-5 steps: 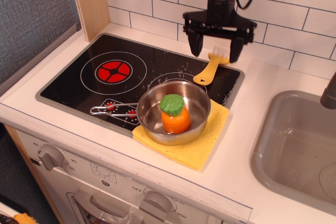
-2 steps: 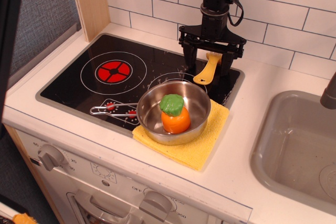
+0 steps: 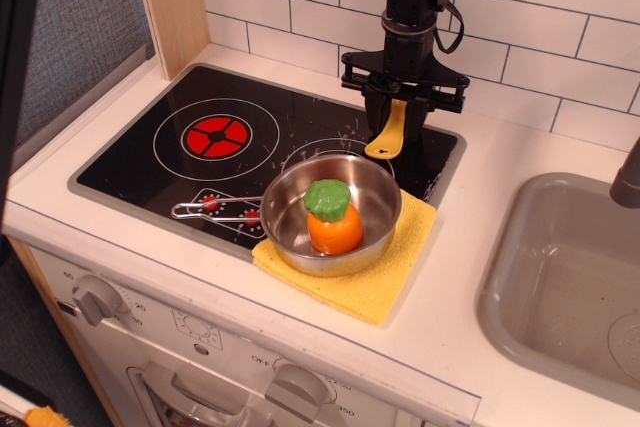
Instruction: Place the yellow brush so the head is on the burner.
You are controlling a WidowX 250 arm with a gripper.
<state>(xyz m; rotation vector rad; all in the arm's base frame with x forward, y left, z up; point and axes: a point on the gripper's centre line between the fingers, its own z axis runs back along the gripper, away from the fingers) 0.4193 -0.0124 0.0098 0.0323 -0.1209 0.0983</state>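
The yellow brush (image 3: 389, 134) lies at the back right of the black cooktop, its rounded handle end pointing toward the pot. Its head is hidden between my fingers. My gripper (image 3: 398, 115) stands straight down over the brush, its jaws drawn in against the head end. The burner (image 3: 217, 134), white rings with a red segmented centre, is at the left of the cooktop, well away from the brush and gripper.
A steel pot (image 3: 372, 190) holding an orange and green toy stands on a yellow folded cloth (image 3: 385, 272) at the cooktop's front right, partly covering a plain white ring. The pot's wire handle sticks out to the left. A grey sink (image 3: 560, 287) is at the right. The tiled wall is just behind.
My gripper came down over the brush's head and its jaws narrowed from wide open to shut on it. The handle has swung slightly to the left.
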